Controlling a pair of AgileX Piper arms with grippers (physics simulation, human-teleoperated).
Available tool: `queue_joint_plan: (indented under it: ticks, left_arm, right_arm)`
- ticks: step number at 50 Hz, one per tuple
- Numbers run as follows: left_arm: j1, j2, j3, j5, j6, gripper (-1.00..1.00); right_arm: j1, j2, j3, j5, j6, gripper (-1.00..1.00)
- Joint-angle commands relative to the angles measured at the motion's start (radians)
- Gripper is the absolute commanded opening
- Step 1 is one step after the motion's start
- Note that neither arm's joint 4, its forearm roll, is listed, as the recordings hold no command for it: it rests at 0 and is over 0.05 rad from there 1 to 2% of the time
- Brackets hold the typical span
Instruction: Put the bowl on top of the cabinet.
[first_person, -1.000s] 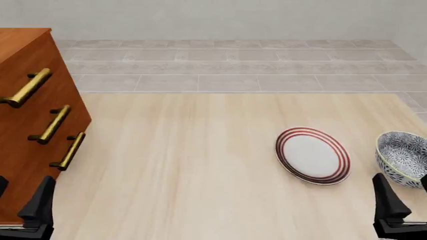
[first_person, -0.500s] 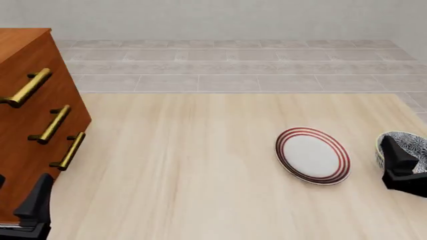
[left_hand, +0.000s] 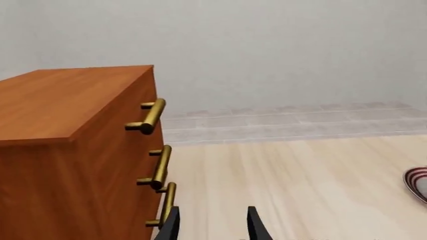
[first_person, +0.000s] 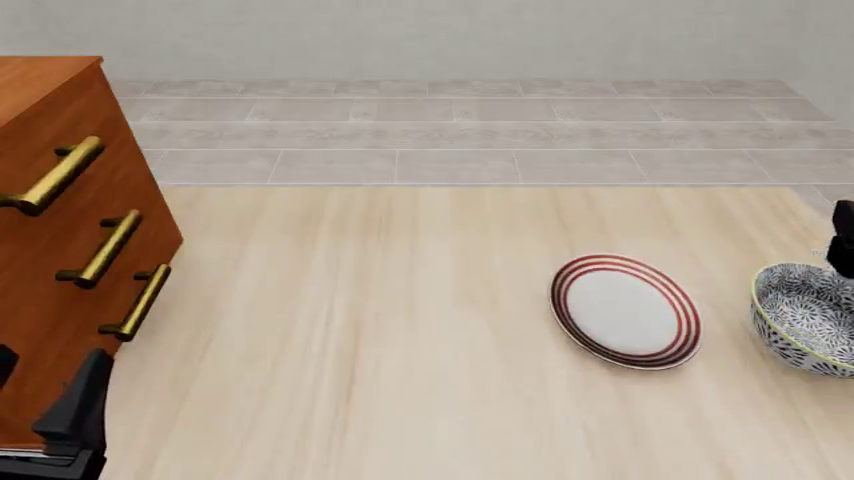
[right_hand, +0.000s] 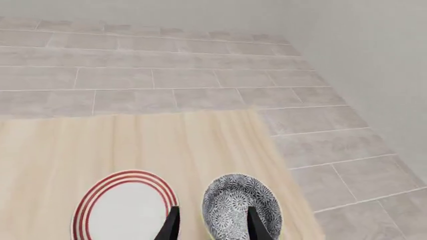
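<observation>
Since half a second earlier the right gripper (right_hand: 210, 225) had risen above the round black-and-white floral ceramic bowl (first_person: 807, 318) on the pale wooden surface (first_person: 400, 350), jaws apart and empty; the reach step was in hand, and next it needed lowering over the rim, far from the reddish-brown wooden cabinet (first_person: 60, 250); the left gripper (left_hand: 212, 227) waited released

Pale wood table (first_person: 400, 330), bearing: cabinet (first_person: 54, 250) at left edge; red-ringed plate (first_person: 625, 311) and patterned bowl (first_person: 805, 316) at right

One cabinet (first_person: 67, 230) at the left edge of the front view, carrying three handles (first_person: 104, 248). One plate (first_person: 625, 311) and one bowl (first_person: 805, 316) at lower right. One table (first_person: 400, 350). Two grippers: left (left_hand: 212, 227), right (right_hand: 212, 226).
</observation>
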Motion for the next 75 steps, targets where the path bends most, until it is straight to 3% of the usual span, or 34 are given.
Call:
queue_joint_plan:
  ticks: [1,7,14,29,53,75]
  left_arm:
    - [-0.009,0.0,0.001,0.001,0.004,1.0]
    - [-0.016,0.004,-0.019,0.015,0.008,1.0]
    - [-0.023,0.004,-0.018,0.017,0.005,1.0]
    - [-0.039,0.002,-0.021,0.027,0.005,1.0]
    - [-0.053,0.001,0.001,0.026,0.016,1.0]
    - [-0.058,0.008,0.013,0.015,0.022,1.0]
  right_arm:
    - [-0.102,0.101,-0.141,0.119,-0.044,1.0]
    - [-0.157,0.163,-0.185,0.157,-0.095,1.0]
    - [-0.238,0.239,-0.217,0.174,-0.118,1.0]
    - [-0.327,0.392,-0.222,0.123,-0.174,1.0]
    - [-0.332,0.618,-0.267,0.028,-0.161,1.0]
    - [-0.353,0.844,-0.256,-0.096,-0.188,1.0]
